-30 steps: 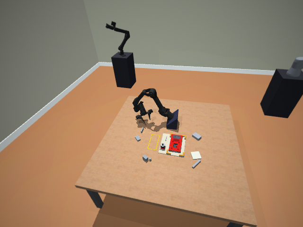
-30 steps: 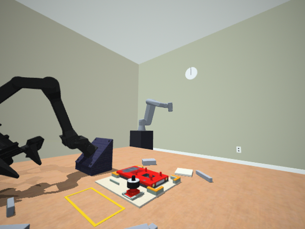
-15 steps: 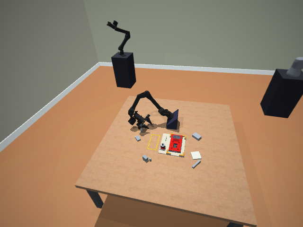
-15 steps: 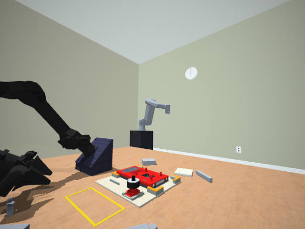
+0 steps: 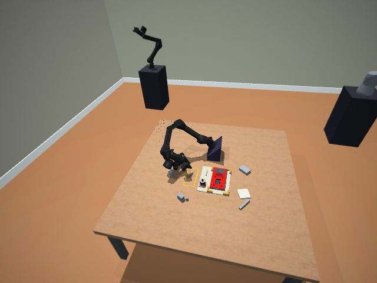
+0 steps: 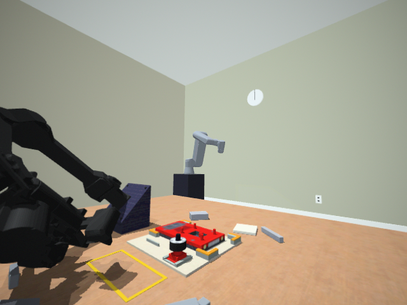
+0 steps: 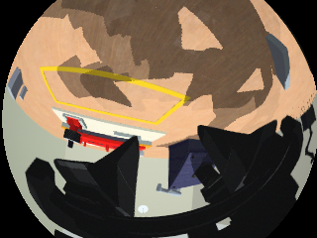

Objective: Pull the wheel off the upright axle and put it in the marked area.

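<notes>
The black wheel with a pale hub [image 5: 202,180] [image 6: 177,246] [image 7: 72,134] sits on the upright axle [image 6: 178,236], above a small red stand [image 6: 177,256] on the cream board [image 5: 204,170] [image 6: 186,271]. The marked area, a yellow outline [image 5: 185,177] [image 6: 144,264] [image 7: 106,112], lies on the table beside the board; only shadow falls in it. My gripper [image 5: 187,166] [image 7: 168,135] is open with nothing between its fingers. It is above the table near the far end of the outline, apart from the wheel. In the exterior view its fingers partly overlap each other.
A red car body [image 5: 215,175] [image 6: 210,240] lies on the board between orange-topped corner pieces. A dark wedge mount [image 5: 215,152] [image 6: 138,210] [image 7: 182,166] holds the arm's base. Grey blocks [image 5: 244,169] [image 5: 181,197] [image 5: 171,172], a grey bar [image 5: 244,204] and a cream tile [image 5: 244,193] [image 6: 245,229] lie around.
</notes>
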`<state>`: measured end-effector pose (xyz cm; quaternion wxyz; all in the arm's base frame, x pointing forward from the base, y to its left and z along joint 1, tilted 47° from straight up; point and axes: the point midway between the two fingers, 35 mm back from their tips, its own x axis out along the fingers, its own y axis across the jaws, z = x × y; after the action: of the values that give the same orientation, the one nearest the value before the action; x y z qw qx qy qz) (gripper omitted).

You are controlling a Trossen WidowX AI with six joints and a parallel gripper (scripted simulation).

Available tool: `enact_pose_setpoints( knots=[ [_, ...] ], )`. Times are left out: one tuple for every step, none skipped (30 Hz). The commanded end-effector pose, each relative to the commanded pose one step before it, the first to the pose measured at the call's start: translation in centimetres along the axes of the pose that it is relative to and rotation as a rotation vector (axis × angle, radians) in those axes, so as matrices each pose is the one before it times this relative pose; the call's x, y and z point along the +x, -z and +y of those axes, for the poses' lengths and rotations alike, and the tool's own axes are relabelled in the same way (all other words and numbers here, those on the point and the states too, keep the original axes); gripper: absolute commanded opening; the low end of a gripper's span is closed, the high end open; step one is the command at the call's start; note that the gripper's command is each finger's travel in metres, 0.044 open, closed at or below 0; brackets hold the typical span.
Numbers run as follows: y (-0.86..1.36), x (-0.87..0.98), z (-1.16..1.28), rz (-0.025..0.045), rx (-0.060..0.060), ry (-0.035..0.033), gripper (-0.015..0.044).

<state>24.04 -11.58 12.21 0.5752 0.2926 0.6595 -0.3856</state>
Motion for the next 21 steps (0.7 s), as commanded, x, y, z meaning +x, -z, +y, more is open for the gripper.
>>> enact_pose_setpoints(
  knots=[
    [0.208, 0.504, 3.399, -0.07982, -0.1880, 0.11575, 0.0300],
    [-0.011, -0.013, 0.862, -0.02192, -0.0458, 0.03008, 0.0300],
    [-0.023, -0.049, 0.883, -0.02295, -0.0457, 0.02981, 0.0300],
    [-0.036, -0.087, 0.902, -0.02398, -0.0455, 0.02955, 0.0300],
    [-0.049, -0.126, 0.919, -0.02500, -0.0453, 0.02931, 0.0300],
    [-0.063, -0.166, 0.936, -0.02603, -0.0451, 0.02908, 0.0300],
    [-0.078, -0.207, 0.951, -0.02704, -0.0448, 0.02887, 0.0300],
    [-0.094, -0.249, 0.964, -0.02805, -0.0445, 0.02868, 0.0300],
    [-0.110, -0.291, 0.976, -0.02905, -0.0442, 0.02851, 0.0300],
    [-0.127, -0.334, 0.985, -0.03001, -0.0437, 0.02832, 0.0300],
    [-0.145, -0.378, 0.994, -0.03102, -0.0434, 0.02822, 0.0300],
    [-0.164, -0.422, 1.001, -0.03199, -0.0429, 0.02810, 0.0300],
    [-0.183, -0.467, 1.005, -0.03294, -0.0424, 0.02801, 0.0300],
    [-0.202, -0.512, 1.008, -0.03388, -0.0419, 0.02793, 0.0300],
    [-0.222, -0.558, 1.009, -0.03480, -0.0413, 0.02788, 0.0300],
    [-0.243, -0.604, 1.008, -0.03570, -0.0407, 0.02784, 0.0300],
    [-0.264, -0.649, 1.004, -0.03653, -0.0400, 0.02779, 0.0300],
    [-0.235, -0.561, 0.808, -0.03023, -0.0320, 0.02252, 0.0300],
    [-0.153, -0.352, 0.480, -0.01841, -0.0190, 0.01352, 0.0300],
    [-0.054, -0.120, 0.159, -0.00618, -0.0063, 0.00451, 0.0300],
    [0.000, 0.000, 0.000, 0.00000, 0.0000, 0.00000, 0.0300]
  ],
)
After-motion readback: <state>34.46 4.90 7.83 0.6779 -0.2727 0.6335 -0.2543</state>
